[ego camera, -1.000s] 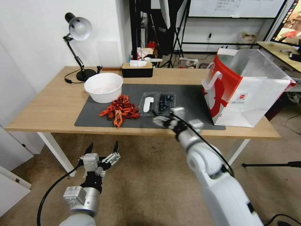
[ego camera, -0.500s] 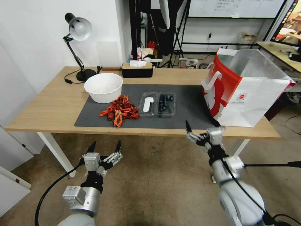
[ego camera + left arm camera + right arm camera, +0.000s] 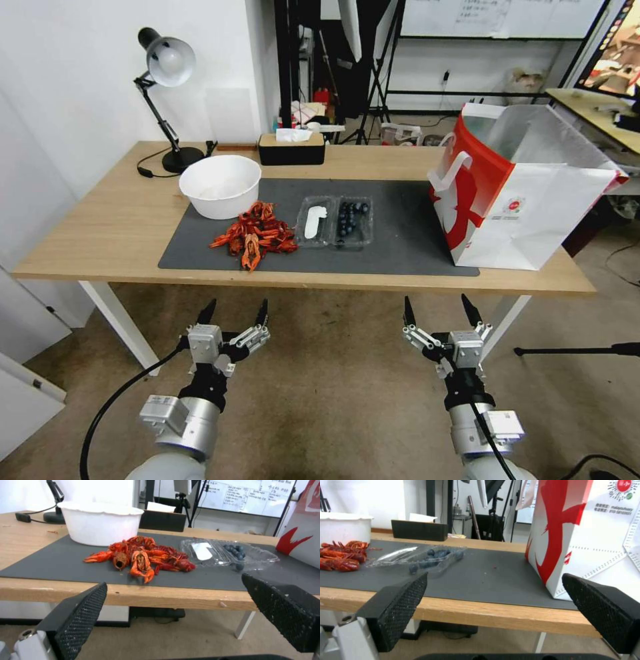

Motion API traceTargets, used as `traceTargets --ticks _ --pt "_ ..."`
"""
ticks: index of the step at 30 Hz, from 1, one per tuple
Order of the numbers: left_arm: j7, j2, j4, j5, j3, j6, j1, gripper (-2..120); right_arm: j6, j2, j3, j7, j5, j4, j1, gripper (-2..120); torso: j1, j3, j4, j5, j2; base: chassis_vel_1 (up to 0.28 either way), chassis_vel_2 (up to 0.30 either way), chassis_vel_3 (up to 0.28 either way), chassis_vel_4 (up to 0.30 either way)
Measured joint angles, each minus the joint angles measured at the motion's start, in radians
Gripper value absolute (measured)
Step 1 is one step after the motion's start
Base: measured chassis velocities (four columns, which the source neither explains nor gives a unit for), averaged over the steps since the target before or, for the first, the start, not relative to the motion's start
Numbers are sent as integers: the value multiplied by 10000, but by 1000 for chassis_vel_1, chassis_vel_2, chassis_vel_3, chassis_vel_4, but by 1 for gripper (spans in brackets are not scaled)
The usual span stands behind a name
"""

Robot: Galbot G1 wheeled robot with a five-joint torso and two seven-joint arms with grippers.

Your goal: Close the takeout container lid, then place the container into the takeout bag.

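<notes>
surface (image 3: 100,220): pale wood, smooth matt | mat (image 3: 400,233): dark grey, matt | takeout container (image 3: 352,222): clear glossy plastic | lid (image 3: 313,223): clear plastic, white paper label | takeout bag (image 3: 533,213): red-and-white paper, silvery shiny lining | bowl (image 3: 220,185): white, matt | left gripper (image 3: 173,610) pads (image 3: 80,615): black, rough dimpled texture

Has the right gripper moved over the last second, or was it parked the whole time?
Yes. The right gripper has pulled back from beside the takeout container on the mat, past the table edge, and now is held open in front of it.
</notes>
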Motion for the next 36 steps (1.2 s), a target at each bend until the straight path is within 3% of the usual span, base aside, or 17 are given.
traceTargets --ticks 11,17,19,20,23,28,31,36 --pt "-97 13 118 -417 55 92 -175 100 -27 36 -60 -24 -54 -162 56 100 -1 0 -1 1 0 0 0 0 0" --pt "-420 326 -66 -2137 185 652 -758 100 -118 59 -97 -63 -67 -95 54 100 0 0 -2 0 0 0 0 0 0" --pt "-1095 505 -272 -3268 385 1158 -1072 100 -202 70 -192 -79 -106 -79 100 100 -1 0 -6 -2 -1 0 0 0 0" --pt "-1095 505 -272 -3268 385 1158 -1072 100 -202 70 -192 -79 -106 -79 100 100 -1 0 -6 -2 -1 0 0 0 0" --pt "-1839 579 -735 -4914 525 1640 -1306 100 -372 -93 -420 -104 -137 -228 471 100 -2 0 1 3 -1 0 0 0 0" --pt "-2288 583 -1040 -6020 610 1850 -1607 100 -477 -251 -563 -158 -107 -332 693 100 -3 0 -1 2 -1 0 0 0 0" --pt "-2834 663 -1159 -8013 960 2117 -2613 100 -502 -311 -552 -209 -75 -325 549 100 -2 0 -5 1 -1 0 0 0 0" --pt "-2973 713 -825 -9304 1268 2066 -3344 100 -472 -196 -478 -219 -131 -182 321 100 -2 0 -3 0 -1 0 0 0 0"
